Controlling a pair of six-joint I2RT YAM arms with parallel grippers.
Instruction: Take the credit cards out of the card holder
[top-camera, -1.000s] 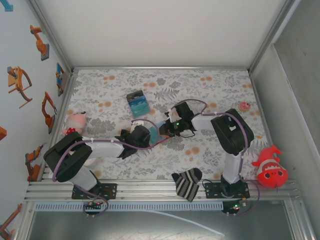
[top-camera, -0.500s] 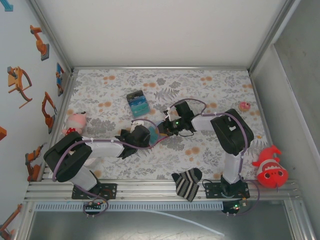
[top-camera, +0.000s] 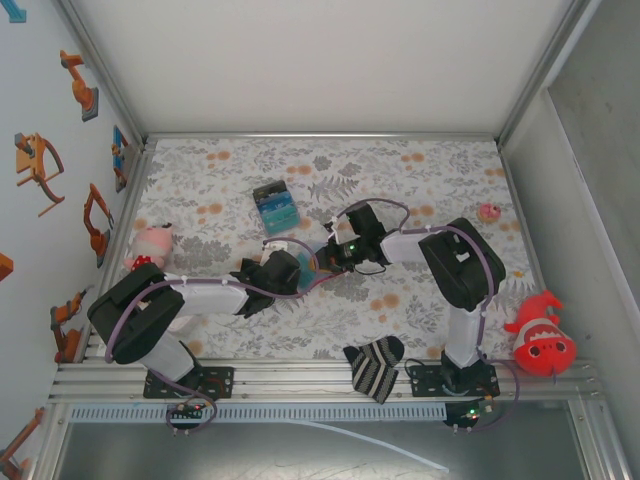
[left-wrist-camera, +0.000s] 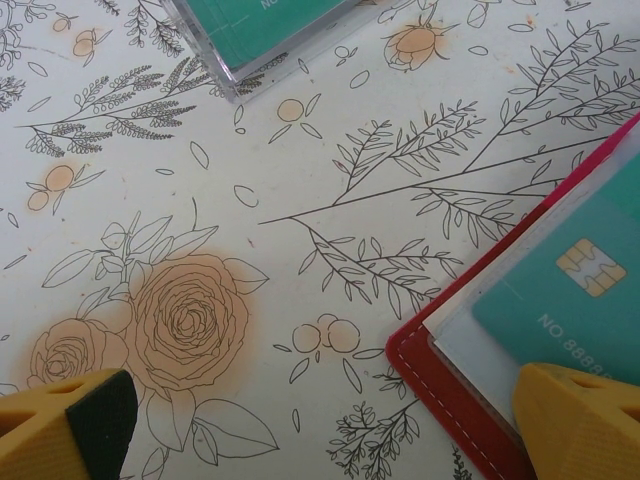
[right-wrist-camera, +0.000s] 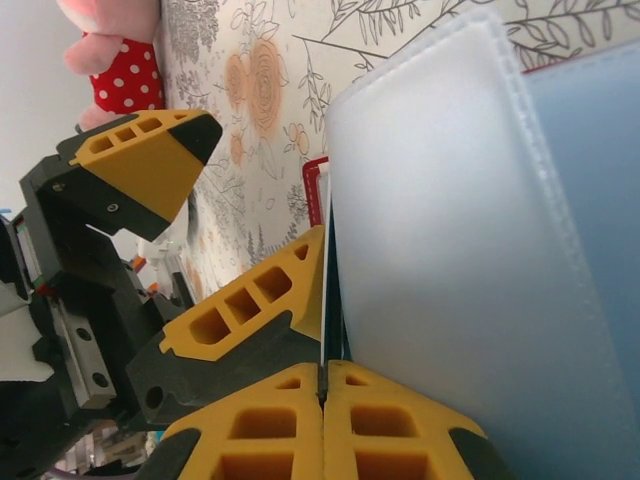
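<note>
**Card holder**: red, stitched border, lying open on the flowered tablecloth at mid-table between the two grippers. In the left wrist view only its corner is in frame. The inside has a frosted clear sleeve next to a blue-grey panel.

**Credit card**: teal, sitting in the holder's clear slot. It has a gold chip, and the white print reads "NO. 8888", cut off by the frame edge.

**Clear case**: plastic, holds more teal cards and lies farther back on the cloth, apart from the holder. Its lettering is cropped and cannot be read.

**Left gripper**: jaws spread wide and holding nothing. One yellow finger is over the holder's corner, and the other is over bare cloth.

**Right gripper**: yellow fingers closed tip to tip at the holder's edge. A thin sheet, seen edge-on, runs into the seam between them. I cannot tell whether it is a card or the sleeve, or whether it is gripped.

**Other items**:
- pink plush toy with a red spotted part, at the left edge of the cloth
- red fish plush at the right
- striped sock at the near edge
</note>
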